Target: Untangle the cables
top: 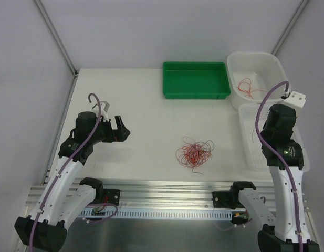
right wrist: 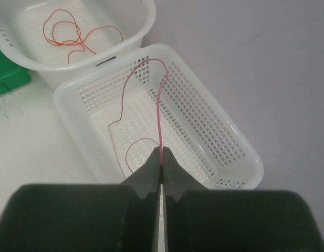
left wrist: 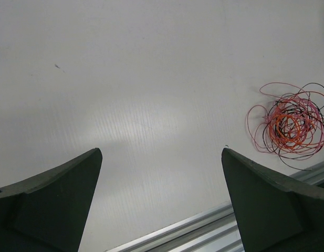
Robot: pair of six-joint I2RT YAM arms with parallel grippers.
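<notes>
Right hand [right wrist: 162, 153] pinches one pink cable [right wrist: 160, 121] trailing into the mesh basket [right wrist: 204, 126], so release seems next; left hand [left wrist: 160, 155] gapes wide near the tangle [left wrist: 290, 126].

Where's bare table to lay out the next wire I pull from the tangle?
Bare white table between the open left gripper and the red-and-black wire tangle, also between the tangle and the green plastic tray. Crowded on the right: solid white tub, perforated white basket, right gripper holding a pink wire.
</notes>
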